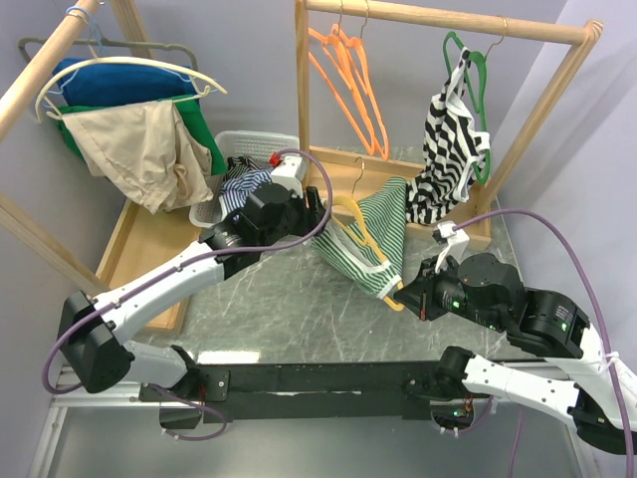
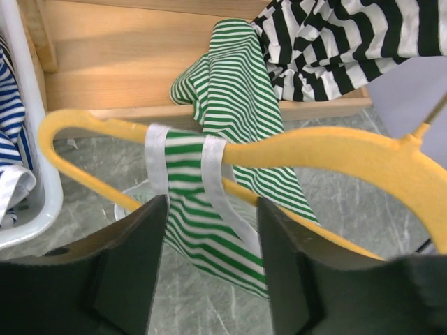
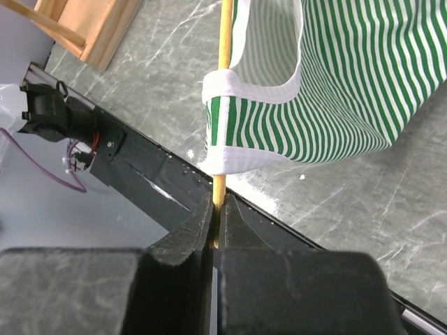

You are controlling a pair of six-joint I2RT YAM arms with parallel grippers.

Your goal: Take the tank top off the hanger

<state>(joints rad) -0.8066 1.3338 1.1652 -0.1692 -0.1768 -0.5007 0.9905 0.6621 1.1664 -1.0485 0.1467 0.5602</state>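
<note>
A green-and-white striped tank top (image 1: 373,237) hangs on a yellow hanger (image 1: 355,224) held over the table. In the left wrist view one white-edged strap (image 2: 185,164) loops over the hanger (image 2: 328,157). My left gripper (image 2: 211,209) is open, its jaws on either side of the strap just below the hanger bar, not closed on it. In the top view it (image 1: 323,204) sits at the hanger's upper end. My right gripper (image 3: 216,206) is shut on the hanger's thin yellow bar (image 3: 222,105), below the top's white hem (image 3: 251,91). It (image 1: 408,291) holds the hanger's low end.
A wooden rack (image 1: 448,20) at the back carries orange hangers (image 1: 348,85) and a black-and-white striped garment (image 1: 448,149) on a green hanger. A white basket (image 1: 249,149) with a blue striped cloth stands left. Another rack (image 1: 60,60) holds blue, green and beige clothes.
</note>
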